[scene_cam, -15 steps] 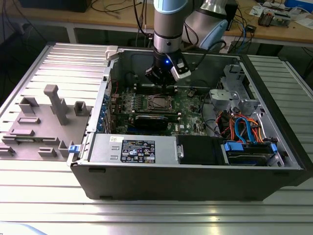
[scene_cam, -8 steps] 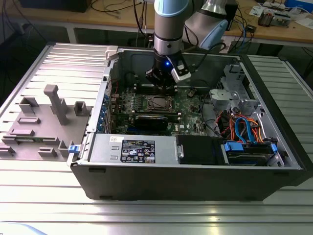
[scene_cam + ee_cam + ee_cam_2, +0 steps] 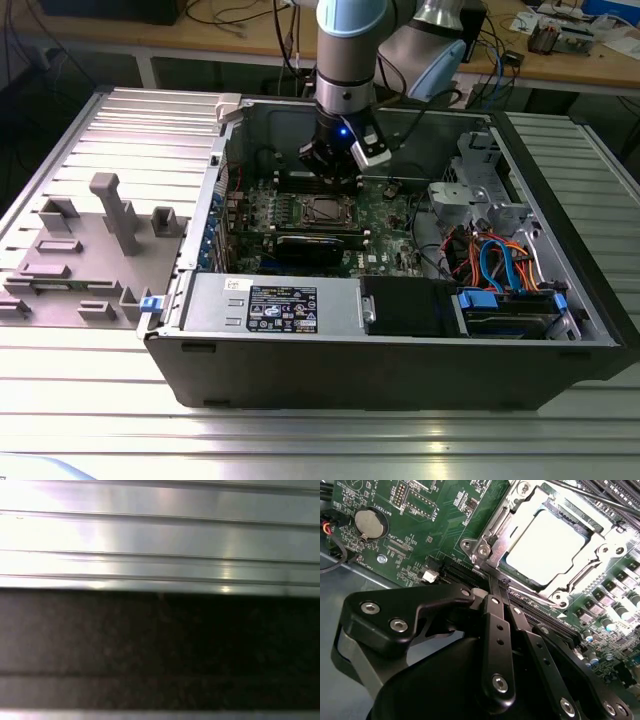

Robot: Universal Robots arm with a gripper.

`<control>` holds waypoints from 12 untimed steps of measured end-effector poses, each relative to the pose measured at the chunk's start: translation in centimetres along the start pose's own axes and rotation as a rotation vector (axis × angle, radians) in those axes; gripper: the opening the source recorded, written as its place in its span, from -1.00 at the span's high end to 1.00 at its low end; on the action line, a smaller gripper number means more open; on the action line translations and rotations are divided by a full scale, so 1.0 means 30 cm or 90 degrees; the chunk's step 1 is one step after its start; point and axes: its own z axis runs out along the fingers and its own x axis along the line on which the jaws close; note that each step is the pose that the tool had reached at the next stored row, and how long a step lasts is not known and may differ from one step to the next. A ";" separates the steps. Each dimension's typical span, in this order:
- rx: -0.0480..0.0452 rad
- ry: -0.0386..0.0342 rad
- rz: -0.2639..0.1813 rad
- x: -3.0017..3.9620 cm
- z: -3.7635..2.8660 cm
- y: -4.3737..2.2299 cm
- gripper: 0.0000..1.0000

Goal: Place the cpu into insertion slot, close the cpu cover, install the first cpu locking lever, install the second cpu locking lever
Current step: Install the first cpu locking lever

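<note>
The cpu lies flat in the insertion slot, its silver top glaring bright. The cpu cover, a silver frame, lies down around it. A thin wire locking lever runs along the socket's edge closest to the gripper. My gripper is shut, its black fingers pressed together. Their tips are at that lever, beside the socket's corner screw; I cannot tell if they touch it. In the exterior view the gripper hangs just above the socket's far side, inside the open computer case.
A coin battery and black memory slots sit near the socket. A long black card, the power supply and a cabled drive bay crowd the case. A grey fixture lies at the exterior view's left.
</note>
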 end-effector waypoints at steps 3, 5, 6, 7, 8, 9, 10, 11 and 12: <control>-0.0001 0.0000 0.000 0.000 -0.004 0.000 0.79; 0.0007 0.0001 0.000 0.000 -0.004 0.000 0.79; 0.0021 0.0003 0.000 0.000 -0.003 0.000 0.79; 0.0036 0.0003 0.000 0.000 0.000 0.000 0.79; 0.0043 0.0003 0.000 0.000 0.002 0.000 0.79; 0.0056 0.0008 0.000 -0.001 0.005 -0.001 0.79; 0.0065 0.0011 0.000 -0.002 0.007 -0.001 0.79; 0.0071 0.0012 0.000 -0.002 0.009 -0.002 0.79; 0.0058 0.0005 0.000 -0.004 0.014 -0.001 0.79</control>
